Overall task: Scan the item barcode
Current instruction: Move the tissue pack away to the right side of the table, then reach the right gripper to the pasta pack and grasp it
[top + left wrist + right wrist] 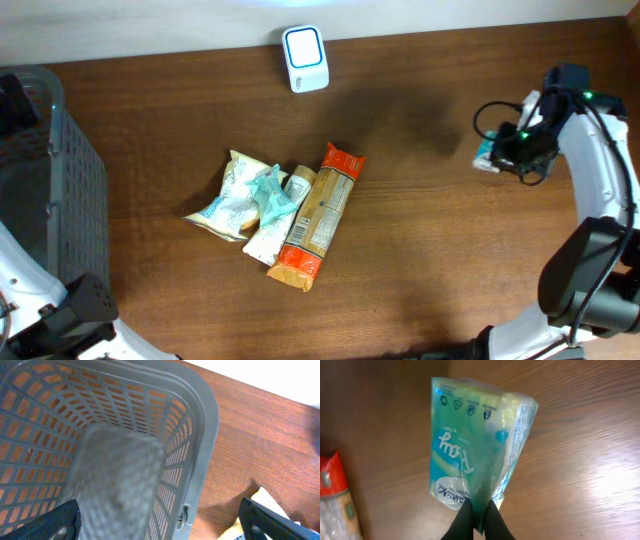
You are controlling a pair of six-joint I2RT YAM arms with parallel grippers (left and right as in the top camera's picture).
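Observation:
My right gripper [479, 522] is shut on the edge of a teal and green tissue pack [470, 455], which hangs above the wooden table. Overhead, that pack [486, 153] is at the right side, right of the white and blue scanner [304, 58] that stands at the table's back edge. No barcode shows on the side of the pack that I see. My left gripper [162, 527] is open, its fingers wide apart over the rim of the grey basket [200, 460], holding nothing.
A pile of snack packets [280, 210] lies mid-table, with an orange-ended bar pack [320, 215] on its right. The grey slatted basket [70, 200] fills the left edge. A pale packet corner [270, 500] lies beside the basket.

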